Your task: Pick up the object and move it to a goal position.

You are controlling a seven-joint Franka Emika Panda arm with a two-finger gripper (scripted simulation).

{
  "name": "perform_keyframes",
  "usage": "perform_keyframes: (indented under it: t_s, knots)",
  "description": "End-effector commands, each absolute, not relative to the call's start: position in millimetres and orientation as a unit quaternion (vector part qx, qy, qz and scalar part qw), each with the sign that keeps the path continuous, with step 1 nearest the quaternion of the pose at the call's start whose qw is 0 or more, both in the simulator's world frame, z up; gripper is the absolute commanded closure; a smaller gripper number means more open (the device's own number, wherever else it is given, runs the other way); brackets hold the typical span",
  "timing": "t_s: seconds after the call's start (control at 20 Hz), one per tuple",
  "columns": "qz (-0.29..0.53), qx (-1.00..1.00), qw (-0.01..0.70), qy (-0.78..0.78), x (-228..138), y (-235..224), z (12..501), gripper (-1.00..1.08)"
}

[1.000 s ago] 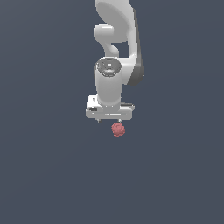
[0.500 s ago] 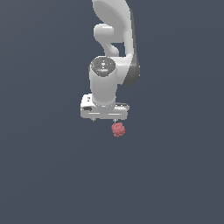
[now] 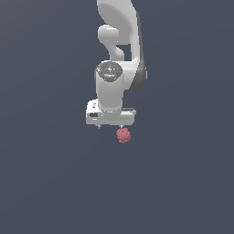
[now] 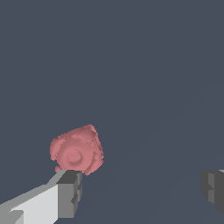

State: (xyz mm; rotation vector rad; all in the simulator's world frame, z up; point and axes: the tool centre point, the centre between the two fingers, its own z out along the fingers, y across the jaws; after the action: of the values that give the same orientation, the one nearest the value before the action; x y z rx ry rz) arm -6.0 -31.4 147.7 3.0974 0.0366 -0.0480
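Just below the white gripper (image 3: 111, 126), whose fingers (image 4: 65, 194) stand wide apart, the red berry-like object (image 3: 123, 135) lies ungrasped beside one fingertip, so the approach likely needs centring before closing.

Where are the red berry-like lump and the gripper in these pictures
red lump (image 3: 123, 135): exterior view, middle of its bumpy body.
red lump (image 4: 77, 151): wrist view, its rounded face.
gripper (image 4: 142, 190): wrist view, gap midway between the fingertips.

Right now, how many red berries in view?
1. The berry sits just under the tool in the exterior view; in the wrist view it lies beside one finger. No others visible.
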Motion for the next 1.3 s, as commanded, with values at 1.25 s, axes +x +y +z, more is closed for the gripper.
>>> perform_keyframes:
  t_s: [1.25]
  knots:
    - [-0.001,0.984,0.0,0.177,-24,34,82,-0.92]
